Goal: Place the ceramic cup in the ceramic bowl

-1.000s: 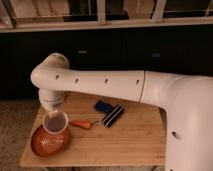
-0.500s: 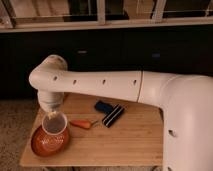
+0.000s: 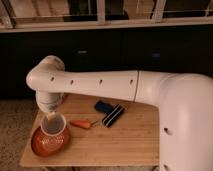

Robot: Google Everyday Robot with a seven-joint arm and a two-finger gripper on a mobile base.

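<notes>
Camera view takes in the robot's white arm [image 3: 100, 82], the biggest thing present, which reaches from the right across to a point above the ceramic bowl [image 3: 42, 146]. Under it lies the wooden tabletop [image 3: 127, 142]. The bowl, reddish-brown, sits at the tabletop's front left corner. The ceramic cup [image 3: 54, 126], pale and upright, is over the bowl's rear right part; whether it rests on the bowl or hangs just clear of it cannot be told. Well to the right of the bowl and farther back lies a black striped block [image 3: 113, 115], with a dark blue object [image 3: 103, 106] touching its far side. Between the bowl and that block lies a small orange carrot-like piece [image 3: 80, 123]. The claw [image 3: 50, 115] points down at the cup's rim, directly above the bowl; whether it grips the cup cannot be told.
</notes>
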